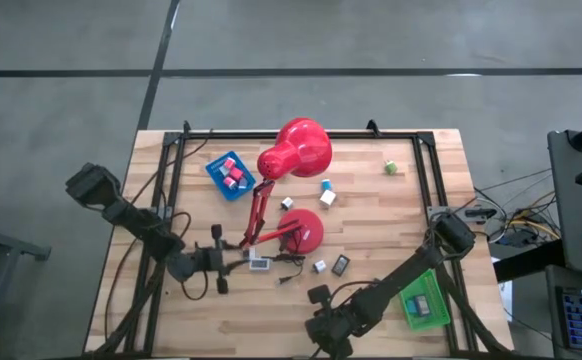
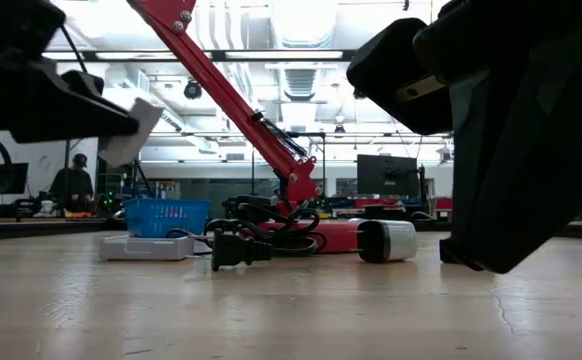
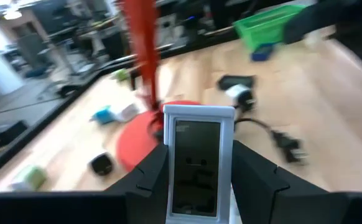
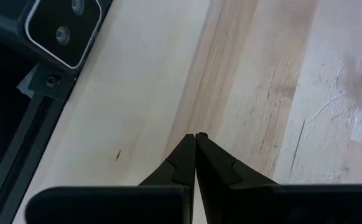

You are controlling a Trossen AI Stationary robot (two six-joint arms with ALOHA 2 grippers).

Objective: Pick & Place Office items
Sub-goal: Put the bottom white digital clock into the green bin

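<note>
My left gripper (image 3: 196,171) is clamped on a white-framed flat rectangle (image 3: 196,163), holding it above the table (image 1: 411,215) just left of the red lamp's base (image 1: 303,230). My right gripper (image 4: 195,155) waits near the table's front edge with its fingers pressed together, holding nothing. Small blocks (image 1: 326,193) lie scattered behind the lamp base.

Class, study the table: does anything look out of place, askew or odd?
Yes. The red lamp stands mid-table with its cord tangled loosely at its base. Small blocks lie scattered outside the blue tray. The left gripper grips a white-framed flat piece.
</note>
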